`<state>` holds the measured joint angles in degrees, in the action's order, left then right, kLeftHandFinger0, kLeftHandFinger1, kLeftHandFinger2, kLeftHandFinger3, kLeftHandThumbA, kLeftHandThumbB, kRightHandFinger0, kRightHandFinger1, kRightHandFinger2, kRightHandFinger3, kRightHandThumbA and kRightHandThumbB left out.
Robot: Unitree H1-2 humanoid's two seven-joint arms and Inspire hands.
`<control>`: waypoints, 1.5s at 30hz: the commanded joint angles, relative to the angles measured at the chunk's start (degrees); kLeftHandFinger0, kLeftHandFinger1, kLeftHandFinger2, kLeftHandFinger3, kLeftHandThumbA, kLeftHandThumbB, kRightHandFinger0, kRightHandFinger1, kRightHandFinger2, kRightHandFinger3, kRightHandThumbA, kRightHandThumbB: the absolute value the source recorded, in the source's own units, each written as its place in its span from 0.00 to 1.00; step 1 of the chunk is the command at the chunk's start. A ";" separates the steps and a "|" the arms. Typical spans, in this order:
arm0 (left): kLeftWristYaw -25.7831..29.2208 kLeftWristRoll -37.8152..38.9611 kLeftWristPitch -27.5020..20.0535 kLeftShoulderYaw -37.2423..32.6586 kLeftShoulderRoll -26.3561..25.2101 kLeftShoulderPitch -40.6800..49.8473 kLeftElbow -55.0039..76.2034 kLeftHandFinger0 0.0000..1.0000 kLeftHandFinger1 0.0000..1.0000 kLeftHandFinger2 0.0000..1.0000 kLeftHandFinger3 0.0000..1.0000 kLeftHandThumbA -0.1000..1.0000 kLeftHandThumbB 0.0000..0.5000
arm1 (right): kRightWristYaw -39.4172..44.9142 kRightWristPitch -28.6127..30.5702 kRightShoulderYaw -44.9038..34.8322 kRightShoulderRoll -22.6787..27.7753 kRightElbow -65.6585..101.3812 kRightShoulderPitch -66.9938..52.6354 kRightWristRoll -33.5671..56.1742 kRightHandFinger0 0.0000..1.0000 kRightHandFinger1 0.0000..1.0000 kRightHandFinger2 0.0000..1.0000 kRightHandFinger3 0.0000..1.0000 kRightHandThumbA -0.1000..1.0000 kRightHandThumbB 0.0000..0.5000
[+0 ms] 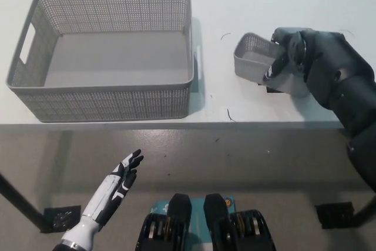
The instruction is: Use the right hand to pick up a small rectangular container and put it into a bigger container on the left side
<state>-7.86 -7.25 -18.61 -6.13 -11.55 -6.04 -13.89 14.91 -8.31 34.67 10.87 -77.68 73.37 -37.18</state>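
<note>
— What are we looking at on the right side of the table [282, 4]?

— We are seeing our black right hand [286, 57] gripping the small basket [254, 57], with fingers wrapping over its near-right rim. The small basket is tilting, its left end pointing toward the big basket [106, 51], and black patches are showing under its near side. We cannot tell whether its left end is touching the tabletop.

— And where is the small basket sitting relative to the big one?

— It is staying on the right half of the table, apart from the big basket, with a strip of bare white surface between them. The big basket is standing upright on the left, holding nothing that we can see.

— What is our other hand doing?

— Our white left hand [120, 183] is hanging below the table's front edge at the lower left, fingers spreading apart and holding nothing.
</note>
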 commanded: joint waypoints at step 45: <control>-1.15 -0.64 -0.65 -0.84 -1.39 -1.81 2.39 1.00 1.00 1.00 1.00 1.00 0.62 | -23.16 12.77 -10.20 -17.69 4.47 24.52 2.28 0.00 0.37 0.72 0.62 0.00 0.52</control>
<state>-8.13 -7.37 -18.55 -6.61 -11.98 -6.87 -13.61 -3.90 2.12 25.14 -4.27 -70.34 91.64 -36.54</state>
